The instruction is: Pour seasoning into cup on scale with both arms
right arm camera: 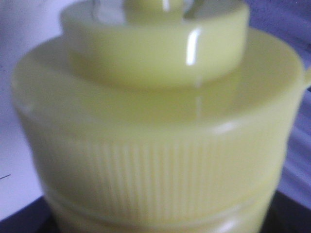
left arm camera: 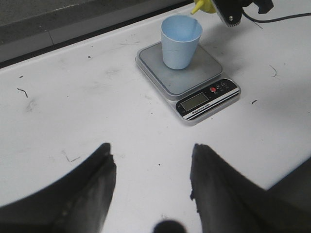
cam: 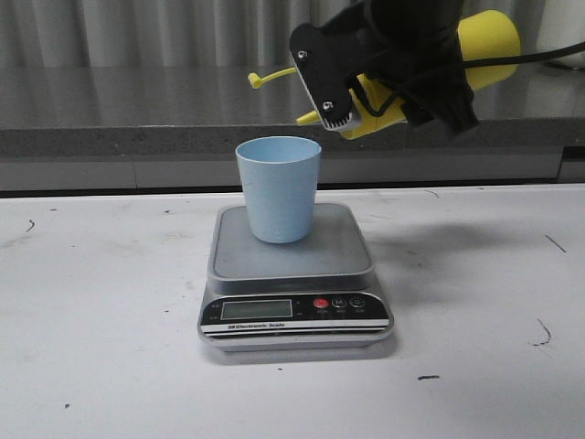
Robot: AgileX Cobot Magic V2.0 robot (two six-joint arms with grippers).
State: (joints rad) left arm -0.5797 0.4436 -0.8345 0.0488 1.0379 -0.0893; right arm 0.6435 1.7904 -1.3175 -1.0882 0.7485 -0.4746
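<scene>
The yellow seasoning bottle hangs tipped on its side above and right of the cup, with my right gripper shut on its body. Its cone nozzle points down-left, just above the cup's far right rim, and the small cap dangles on its strap. The pale blue cup stands upright on the silver scale. The bottle's ribbed collar fills the right wrist view. My left gripper is open and empty, high over bare table well short of the scale and cup.
A white table with small dark scuff marks carries the scale. A grey ledge runs along the back edge, with a curtain behind it. A black cable trails from the right arm.
</scene>
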